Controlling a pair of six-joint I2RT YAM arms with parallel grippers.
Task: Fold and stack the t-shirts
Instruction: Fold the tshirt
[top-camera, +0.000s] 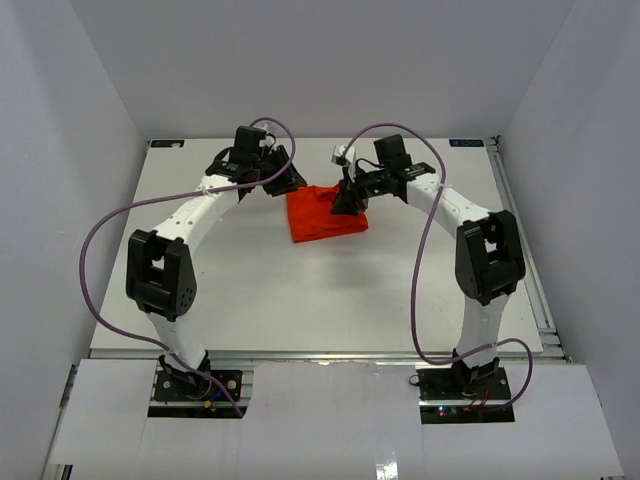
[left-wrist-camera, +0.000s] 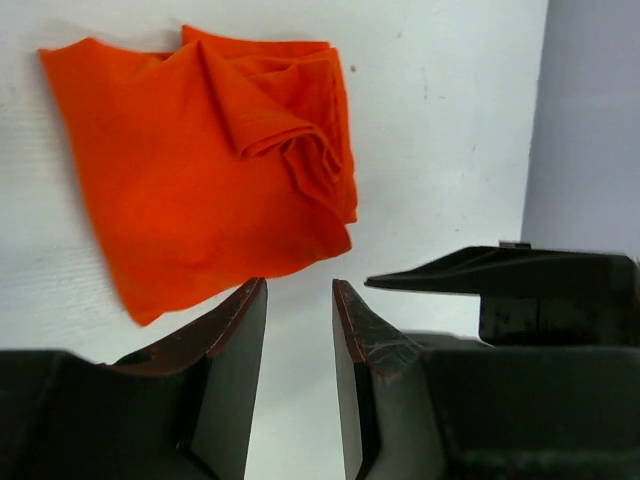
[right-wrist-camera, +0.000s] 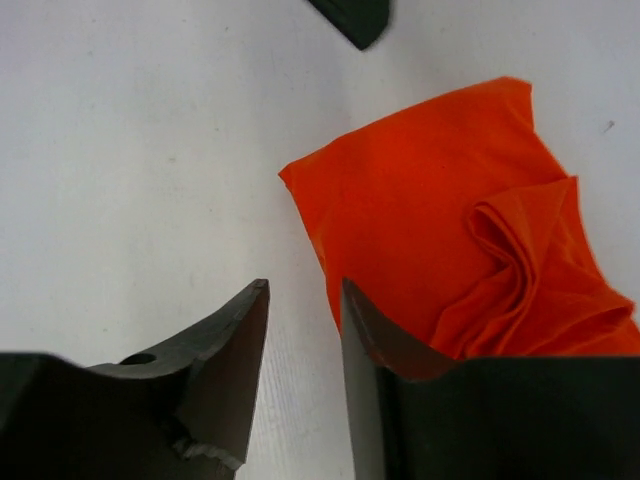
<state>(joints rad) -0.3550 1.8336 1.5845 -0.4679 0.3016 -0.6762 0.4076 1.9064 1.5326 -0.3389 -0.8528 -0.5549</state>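
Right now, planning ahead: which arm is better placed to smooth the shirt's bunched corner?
Probably right: the right gripper hangs by the shirt, beside its bunched folds; the left gripper is off it.

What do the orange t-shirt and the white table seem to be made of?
T-shirt: thin, soft cloth, matte; it bunches into loose folds and wrinkles. Table: hard, smooth, matte white board, flat, with faint grain-like streaks; perhaps painted or laminated, I cannot tell which.
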